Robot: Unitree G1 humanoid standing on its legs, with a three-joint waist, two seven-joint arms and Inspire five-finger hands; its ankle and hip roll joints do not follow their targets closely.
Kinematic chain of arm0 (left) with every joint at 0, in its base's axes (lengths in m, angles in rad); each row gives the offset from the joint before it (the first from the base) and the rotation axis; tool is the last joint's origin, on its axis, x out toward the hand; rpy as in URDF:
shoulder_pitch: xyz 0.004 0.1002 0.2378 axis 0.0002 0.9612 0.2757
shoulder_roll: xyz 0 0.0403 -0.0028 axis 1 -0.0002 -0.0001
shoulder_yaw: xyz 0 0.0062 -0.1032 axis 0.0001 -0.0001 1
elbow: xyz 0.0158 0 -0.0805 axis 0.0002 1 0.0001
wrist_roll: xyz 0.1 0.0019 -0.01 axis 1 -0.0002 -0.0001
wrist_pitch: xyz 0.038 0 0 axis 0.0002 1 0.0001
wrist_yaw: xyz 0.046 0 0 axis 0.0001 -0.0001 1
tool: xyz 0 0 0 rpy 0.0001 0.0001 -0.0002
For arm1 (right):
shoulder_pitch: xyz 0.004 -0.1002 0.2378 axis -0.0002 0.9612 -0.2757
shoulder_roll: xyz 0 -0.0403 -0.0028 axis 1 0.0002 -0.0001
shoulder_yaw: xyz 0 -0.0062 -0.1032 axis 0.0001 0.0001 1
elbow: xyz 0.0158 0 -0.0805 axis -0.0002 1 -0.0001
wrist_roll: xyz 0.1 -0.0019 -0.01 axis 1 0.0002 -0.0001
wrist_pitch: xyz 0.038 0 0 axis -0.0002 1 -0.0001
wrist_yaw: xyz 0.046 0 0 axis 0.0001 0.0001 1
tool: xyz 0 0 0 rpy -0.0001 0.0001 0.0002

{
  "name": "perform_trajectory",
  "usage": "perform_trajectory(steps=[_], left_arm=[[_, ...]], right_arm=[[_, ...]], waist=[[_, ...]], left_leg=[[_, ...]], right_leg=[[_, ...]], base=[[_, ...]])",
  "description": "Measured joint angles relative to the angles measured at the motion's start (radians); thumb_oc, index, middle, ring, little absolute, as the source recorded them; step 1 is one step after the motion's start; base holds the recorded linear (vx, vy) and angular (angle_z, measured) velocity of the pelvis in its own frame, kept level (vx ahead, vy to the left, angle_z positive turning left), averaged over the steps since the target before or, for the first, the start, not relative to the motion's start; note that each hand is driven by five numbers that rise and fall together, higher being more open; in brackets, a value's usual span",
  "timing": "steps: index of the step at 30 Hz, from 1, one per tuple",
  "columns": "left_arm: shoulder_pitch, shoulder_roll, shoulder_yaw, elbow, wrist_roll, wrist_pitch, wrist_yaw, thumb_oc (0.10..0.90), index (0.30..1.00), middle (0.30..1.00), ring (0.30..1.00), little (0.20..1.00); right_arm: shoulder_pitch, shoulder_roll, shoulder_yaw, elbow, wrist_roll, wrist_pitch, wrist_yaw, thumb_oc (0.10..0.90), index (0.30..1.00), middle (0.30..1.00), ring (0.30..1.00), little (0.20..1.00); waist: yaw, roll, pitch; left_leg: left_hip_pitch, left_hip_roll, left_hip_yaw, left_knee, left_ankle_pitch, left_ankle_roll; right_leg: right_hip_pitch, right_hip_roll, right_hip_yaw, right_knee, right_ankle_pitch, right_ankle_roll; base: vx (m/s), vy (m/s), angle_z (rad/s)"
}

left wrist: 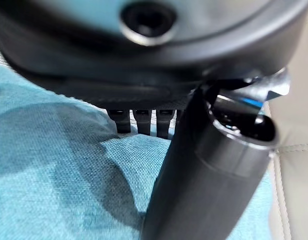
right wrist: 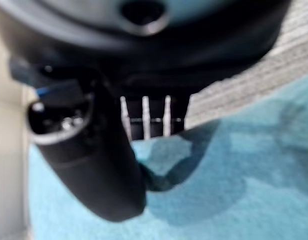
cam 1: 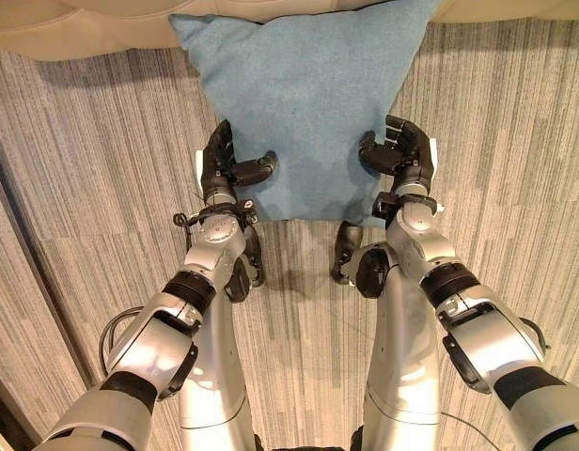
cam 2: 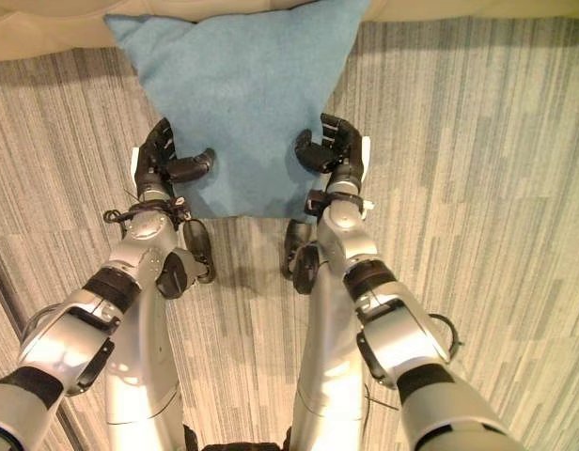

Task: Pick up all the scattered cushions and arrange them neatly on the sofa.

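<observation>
Blue cushion, top corners cut off, between left hand and right hand.

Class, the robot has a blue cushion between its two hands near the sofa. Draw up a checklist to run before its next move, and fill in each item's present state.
1. Left hand is closing on the blue fabric cushion, thumb over its left edge: ok.
2. Right hand is closing on the cushion's right edge, fingers curling: ok.
3. Both hands sit at a similar height: ok.
4. Cushion's far edge overlaps the beige leather sofa: ok.
5. Cushion rests fully on the seat: no.
6. Striped grey carpet under the cushion has nothing lying on it: ok.
</observation>
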Motion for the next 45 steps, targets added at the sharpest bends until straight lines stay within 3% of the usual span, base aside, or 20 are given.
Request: perform_trajectory(steps=[9, 12, 17, 18, 19, 20, 21, 23, 28, 31, 33, 38, 45], left_arm=[[-0.001, 0.038, 0.028, -0.061, -0.029, -0.001, -0.002, 0.4, 0.3, 0.3, 0.3, 0.3], [-0.002, 0.034, 0.083, -0.123, -0.028, 0.0, -0.002, 0.4, 0.3, 0.3, 0.3, 0.3], [0.022, 0.029, 0.125, -0.219, -0.024, -0.001, -0.002, 0.4, 0.3, 0.3, 0.3, 0.3], [0.066, 0.033, 0.143, -0.266, -0.009, 0.01, -0.004, 0.4, 0.3, 0.3, 0.3, 0.3], [0.159, 0.007, 0.138, -0.281, 0.016, 0.011, -0.01, 0.4, 0.3, 0.3, 0.3, 0.3], [0.323, -0.013, 0.116, -0.296, 0.061, -0.005, -0.023, 0.4, 0.3, 0.3, 0.3, 0.3], [0.424, -0.022, 0.12, -0.345, 0.101, -0.009, -0.043, 0.4, 0.3, 0.3, 0.3, 0.3], [0.581, -0.042, 0.128, -0.467, 0.147, -0.019, -0.073, 0.4, 0.3, 0.3, 0.3, 0.3], [0.701, -0.062, 0.118, -0.473, 0.16, -0.03, -0.117, 0.4, 0.3, 0.3, 0.3, 0.3], [0.732, -0.05, 0.123, -0.463, 0.159, -0.029, -0.141, 0.4, 0.3, 0.3, 0.3, 0.3], [0.771, -0.029, 0.121, -0.468, 0.159, -0.026, -0.186, 0.4, 0.3, 0.3, 0.3, 0.3], [0.834, -0.022, 0.113, -0.473, 0.161, -0.026, -0.225, 0.4, 0.3, 0.3, 0.3, 0.3], [0.918, -0.036, 0.12, -0.474, 0.182, -0.006, -0.265, 0.4, 0.3, 0.3, 0.3, 0.3]], right_arm=[[0.006, -0.014, -0.02, -0.066, -0.006, -0.02, 0.001, 0.4, 0.3, 0.3, 0.3, 0.3], [0.007, -0.013, -0.05, -0.103, -0.008, -0.021, 0.0, 0.4, 0.3, 0.3, 0.3, 0.3], [0.023, -0.008, -0.083, -0.148, -0.028, -0.021, 0.001, 0.4, 0.3, 0.3, 0.3, 0.3], [0.057, 0.005, -0.108, -0.163, -0.043, -0.012, 0.002, 0.4, 0.3, 0.3, 0.3, 0.3], [0.15, 0.039, -0.114, -0.178, -0.055, -0.013, 0.002, 0.4, 0.3, 0.3, 0.3, 0.3], [0.327, 0.074, -0.1, -0.222, -0.097, -0.03, 0.014, 0.4, 0.3, 0.3, 0.3, 0.3], [0.448, 0.074, -0.104, -0.311, -0.143, -0.035, 0.026, 0.4, 0.3, 0.3, 0.3, 0.3], [0.642, 0.075, -0.151, -0.486, -0.207, -0.034, 0.035, 0.4, 0.3, 0.3, 0.3, 0.3], [0.761, 0.105, -0.171, -0.519, -0.258, -0.031, 0.06, 0.4, 0.3, 0.3, 0.3, 0.3], [0.785, 0.081, -0.175, -0.521, -0.3, -0.025, 0.069, 0.4, 0.3, 0.3, 0.3, 0.3], [0.821, 0.036, -0.176, -0.544, -0.37, -0.005, 0.099, 0.4, 0.3, 0.3, 0.3, 0.3], [0.91, 0.045, -0.206, -0.577, -0.425, -0.005, 0.133, 0.4, 0.3, 0.3, 0.3, 0.3], [1.017, 0.04, -0.235, -0.605, -0.465, 0.009, 0.202, 0.4, 0.3, 0.3, 0.3, 0.3]], waist=[[-0.006, 0.0, 0.0], [-0.005, -0.001, -0.001], [-0.002, 0.001, -0.006], [-0.002, 0.0, -0.003], [-0.002, 0.002, -0.05], [-0.002, -0.006, -0.234], [-0.001, -0.006, -0.269], [0.002, -0.007, -0.27], [0.007, -0.009, -0.272], [0.01, -0.008, -0.275], [0.017, -0.008, -0.273], [0.018, -0.004, -0.276], [0.021, -0.009, -0.333]], left_leg=[[0.003, -0.001, 0.009, -0.027, 0.009, -0.006], [0.037, -0.011, 0.019, -0.175, 0.069, -0.015], [0.212, -0.05, 0.014, -0.534, 0.225, -0.027], [0.321, -0.059, 0.013, -0.645, 0.263, -0.035], [0.402, -0.069, -0.002, -0.724, 0.287, -0.056], [0.402, -0.09, -0.039, -0.764, 0.28, -0.066], [0.487, -0.096, -0.044, -0.828, 0.285, -0.069], [0.646, -0.114, -0.054, -0.999, 0.344, -0.081], [0.873, -0.12, -0.077, -1.149, 0.376, -0.094], [0.963, -0.116, -0.083, -1.198, 0.384, -0.094], [1.093, -0.107, -0.088, -1.287, 0.408, -0.099], [1.301, -0.082, -0.098, -1.383, 0.416, -0.112], [1.439, -0.061, -0.089, -1.38, 0.406, -0.124]], right_leg=[[0.003, 0.001, 0.005, -0.033, 0.015, 0.01], [0.037, -0.001, -0.005, -0.174, 0.068, 0.013], [0.221, -0.009, -0.057, -0.515, 0.195, 0.009], [0.332, -0.01, -0.077, -0.612, 0.22, 0.0], [0.416, -0.004, -0.087, -0.693, 0.239, 0.017], [0.41, -0.005, -0.085, -0.719, 0.227, 0.022], [0.494, -0.007, -0.094, -0.769, 0.227, 0.038], [0.64, -0.015, -0.118, -0.892, 0.252, 0.05], [0.85, -0.016, -0.151, -0.986, 0.251, 0.056], [0.937, -0.011, -0.168, -1.021, 0.251, 0.056], [1.062, 0.003, -0.185, -1.091, 0.258, 0.057], [1.288, 0.036, -0.225, -1.207, 0.252, 0.067], [1.484, 0.072, -0.224, -1.325, 0.27, 0.056]], base=[[-0.04, -0.002, -0.01], [-0.09, -0.008, 0.07], [-0.14, -0.021, 0.13], [-0.17, -0.043, 0.16], [-0.1, -0.014, 0.15], [-0.17, -0.083, 0.13], [-0.11, -0.077, 0.2], [-0.04, -0.097, 0.25], [0.05, -0.079, 0.1], [0.09, -0.083, 0.05], [0.15, -0.104, 0.07], [0.14, -0.084, 0.09], [0.18, -0.02, -0.03]])
